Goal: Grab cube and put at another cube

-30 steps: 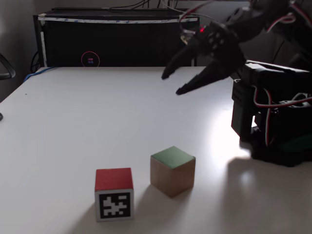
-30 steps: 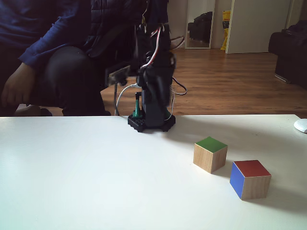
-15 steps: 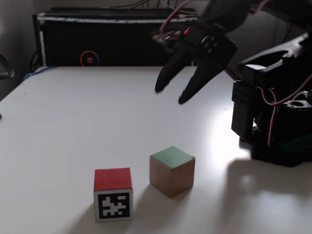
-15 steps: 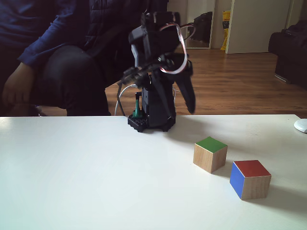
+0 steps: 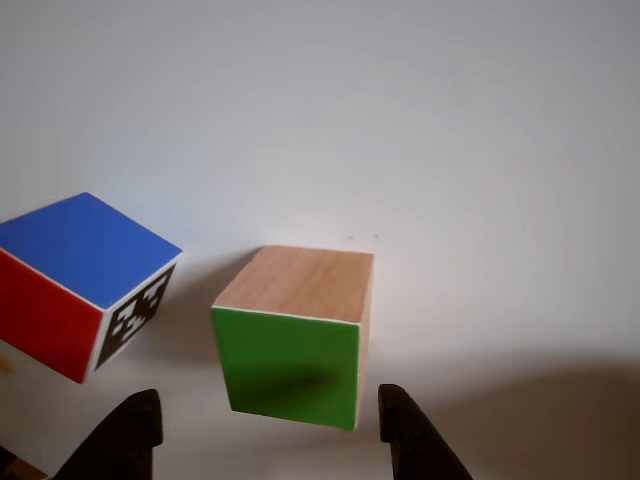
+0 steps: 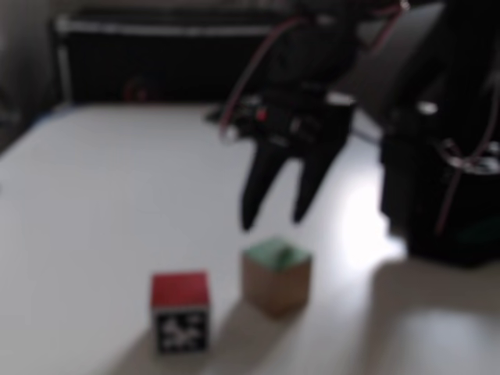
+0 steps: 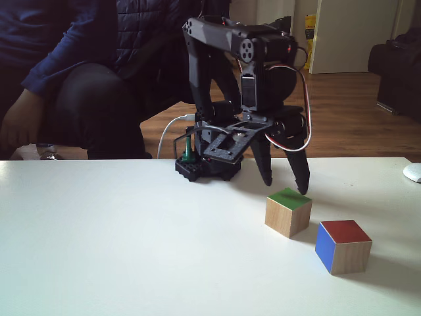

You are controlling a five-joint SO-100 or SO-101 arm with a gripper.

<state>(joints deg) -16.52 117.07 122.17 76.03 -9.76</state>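
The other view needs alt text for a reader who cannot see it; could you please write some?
An open claw hovers over a green-and-wood cube on a white table. A blue, red and marker-patterned cube sits apart at its left.

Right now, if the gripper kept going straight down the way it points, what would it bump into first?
Most likely the green-and-wood cube: the open gripper hangs just above it, fingers pointing down on either side.

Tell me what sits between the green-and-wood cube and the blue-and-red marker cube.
Nothing: in the other view only bare white table separates the green-and-wood cube from the blue-and-red marker cube; they stand apart.
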